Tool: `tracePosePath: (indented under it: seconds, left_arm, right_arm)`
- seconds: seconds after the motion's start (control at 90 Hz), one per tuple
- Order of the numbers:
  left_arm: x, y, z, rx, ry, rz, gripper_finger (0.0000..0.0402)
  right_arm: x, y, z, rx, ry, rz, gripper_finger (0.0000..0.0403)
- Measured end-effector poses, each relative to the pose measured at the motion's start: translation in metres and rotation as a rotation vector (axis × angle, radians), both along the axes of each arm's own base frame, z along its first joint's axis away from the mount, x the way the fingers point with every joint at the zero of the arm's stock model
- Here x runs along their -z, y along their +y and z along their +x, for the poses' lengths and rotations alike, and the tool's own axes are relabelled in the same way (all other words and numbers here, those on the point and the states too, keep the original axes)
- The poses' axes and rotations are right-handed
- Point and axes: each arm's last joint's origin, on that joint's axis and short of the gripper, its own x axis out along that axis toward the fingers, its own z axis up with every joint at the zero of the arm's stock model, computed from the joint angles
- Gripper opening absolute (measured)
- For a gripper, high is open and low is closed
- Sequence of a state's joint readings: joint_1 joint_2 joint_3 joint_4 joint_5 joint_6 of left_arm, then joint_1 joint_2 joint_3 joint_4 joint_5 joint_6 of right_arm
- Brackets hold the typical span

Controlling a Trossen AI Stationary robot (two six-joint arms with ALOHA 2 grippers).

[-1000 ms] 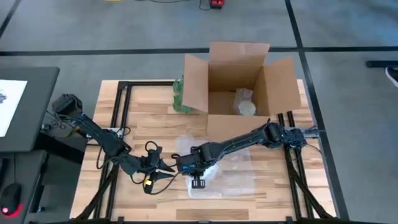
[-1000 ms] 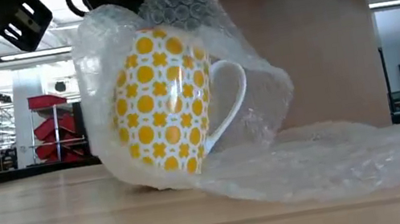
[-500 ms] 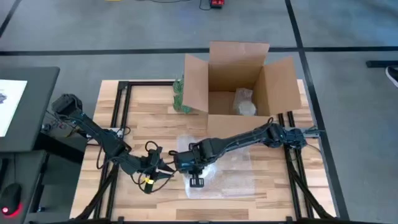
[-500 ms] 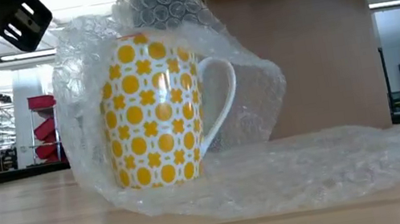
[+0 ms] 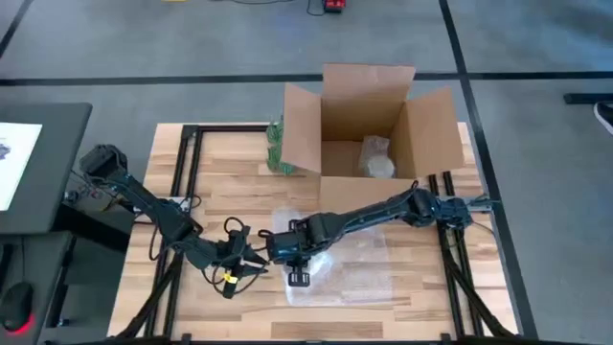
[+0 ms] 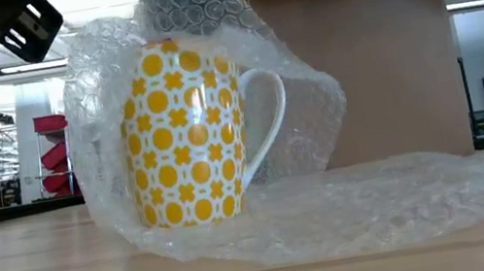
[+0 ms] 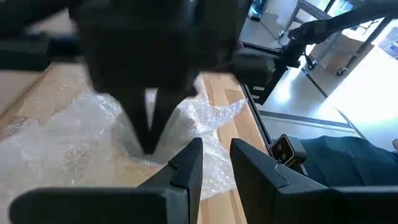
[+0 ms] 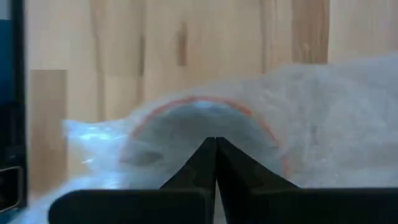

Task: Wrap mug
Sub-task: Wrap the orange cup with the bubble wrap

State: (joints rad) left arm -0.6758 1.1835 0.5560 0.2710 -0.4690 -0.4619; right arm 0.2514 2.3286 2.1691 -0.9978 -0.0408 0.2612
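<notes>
The right gripper (image 8: 215, 149) is seen directly above the mug (image 6: 180, 131), its fingers pinched together on a bunched fold of bubble wrap (image 6: 352, 201) over the rim. The left gripper (image 7: 214, 165) is held just beside it, near the table's front edge, its fingers slightly parted and empty. The white mug with yellow dots stands upright on the wooden table (image 5: 230, 182), draped in the wrap. A cardboard box (image 5: 369, 125) stands open behind.
</notes>
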Motion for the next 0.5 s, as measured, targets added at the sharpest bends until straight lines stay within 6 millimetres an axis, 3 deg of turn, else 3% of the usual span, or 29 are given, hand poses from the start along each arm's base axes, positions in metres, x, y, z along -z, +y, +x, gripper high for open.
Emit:
tracePosePath:
  seconds: [0.244,0.5]
  left_arm:
    - [0.0,0.0,0.0,0.0,0.001,0.002,0.0066]
    - [0.001,-0.002,-0.002,0.008,0.014,-0.001,0.0066]
  right_arm:
    - [0.028,-0.002,0.0,0.009,0.004,0.012,0.0]
    - [0.032,0.009,-0.002,-0.013,-0.001,0.043,0.0]
